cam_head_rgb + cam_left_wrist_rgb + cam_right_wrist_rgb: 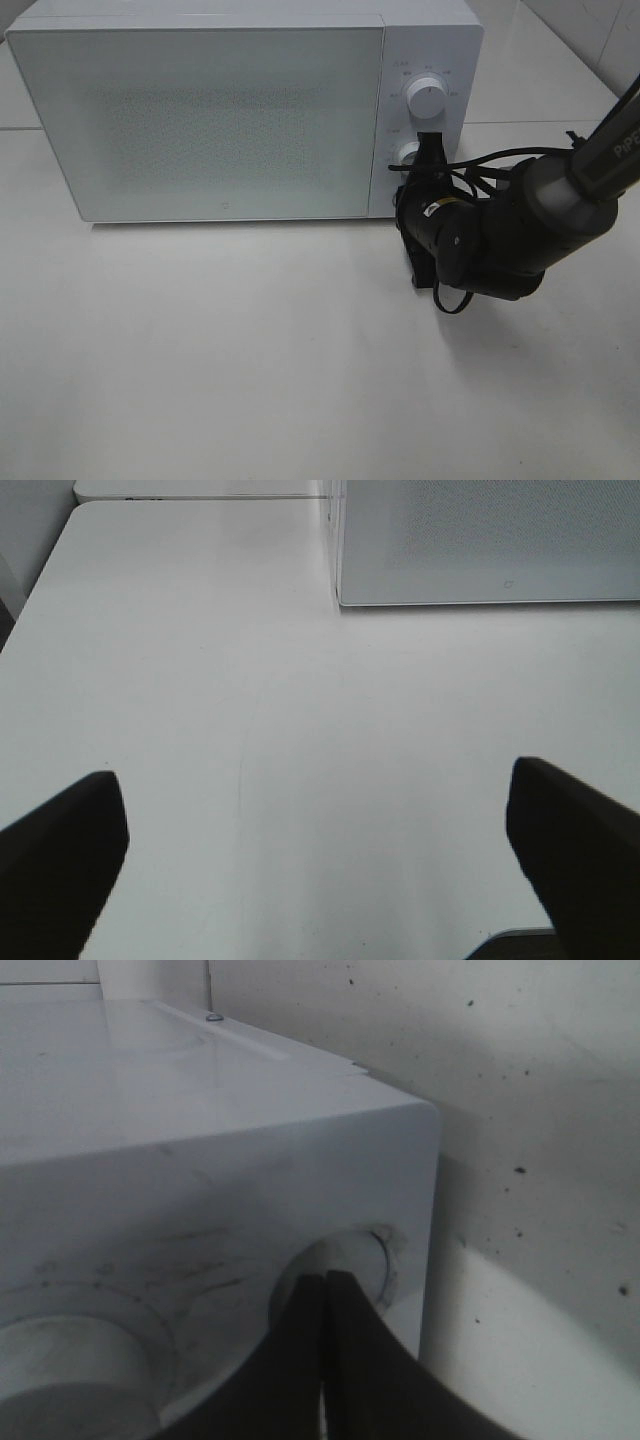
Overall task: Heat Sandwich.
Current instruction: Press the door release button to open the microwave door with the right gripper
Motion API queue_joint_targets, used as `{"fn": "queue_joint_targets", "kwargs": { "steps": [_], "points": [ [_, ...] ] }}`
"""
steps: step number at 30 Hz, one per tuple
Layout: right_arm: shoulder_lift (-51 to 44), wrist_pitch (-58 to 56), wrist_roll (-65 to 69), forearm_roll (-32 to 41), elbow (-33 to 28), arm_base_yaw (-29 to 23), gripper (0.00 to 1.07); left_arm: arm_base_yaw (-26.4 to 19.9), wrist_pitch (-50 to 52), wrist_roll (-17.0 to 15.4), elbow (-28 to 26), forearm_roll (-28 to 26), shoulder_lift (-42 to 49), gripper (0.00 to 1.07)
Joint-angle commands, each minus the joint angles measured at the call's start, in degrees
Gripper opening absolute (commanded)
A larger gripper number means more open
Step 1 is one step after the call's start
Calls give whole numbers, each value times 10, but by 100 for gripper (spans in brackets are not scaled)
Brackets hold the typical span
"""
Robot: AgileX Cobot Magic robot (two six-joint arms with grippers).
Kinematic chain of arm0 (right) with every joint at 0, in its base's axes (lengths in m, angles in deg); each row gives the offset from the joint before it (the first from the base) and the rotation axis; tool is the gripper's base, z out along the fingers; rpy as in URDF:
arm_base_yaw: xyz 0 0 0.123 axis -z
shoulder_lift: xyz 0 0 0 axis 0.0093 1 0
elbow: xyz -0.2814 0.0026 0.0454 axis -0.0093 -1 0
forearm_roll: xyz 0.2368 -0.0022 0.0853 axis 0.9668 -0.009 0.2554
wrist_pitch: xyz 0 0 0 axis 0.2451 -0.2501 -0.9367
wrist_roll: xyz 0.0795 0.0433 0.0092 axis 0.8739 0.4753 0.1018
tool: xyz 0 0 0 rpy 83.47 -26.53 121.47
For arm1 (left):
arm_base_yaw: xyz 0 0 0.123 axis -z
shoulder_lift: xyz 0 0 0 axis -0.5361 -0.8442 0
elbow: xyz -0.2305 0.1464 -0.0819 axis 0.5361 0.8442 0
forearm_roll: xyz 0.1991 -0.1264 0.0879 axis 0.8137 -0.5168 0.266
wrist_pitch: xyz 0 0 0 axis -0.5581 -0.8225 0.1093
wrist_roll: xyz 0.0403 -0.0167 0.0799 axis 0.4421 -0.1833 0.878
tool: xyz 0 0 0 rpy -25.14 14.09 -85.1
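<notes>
The sandwich is out of view. The white microwave [200,120] stands at the back of the table with its door closed. My right gripper [430,146] is shut, its fingers pressed together with the tips at the lower knob [407,153] of the control panel. The right wrist view shows the joined fingertips [325,1280] right in front of that knob [362,1256], with the other knob [70,1380] beside it. Only the left wrist view shows my left gripper [315,820], open wide over bare table with nothing between its fingers [70,850].
The upper knob [428,100] sits above the lower one on the panel. A corner of the microwave [480,540] is ahead of the left gripper. The right arm [520,230] and its cables hang in front of the microwave's right end. The white table [250,360] spreads in front.
</notes>
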Motion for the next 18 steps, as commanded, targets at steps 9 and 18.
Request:
{"fn": "queue_joint_targets", "kwargs": {
  "steps": [9,18],
  "points": [
    [-1,88,-11,2,13,4,0,-2,8,-3,1,-1,9,98],
    [11,117,-13,20,36,4,0,-2,8,-3,1,-1,9,98]
  ]
}}
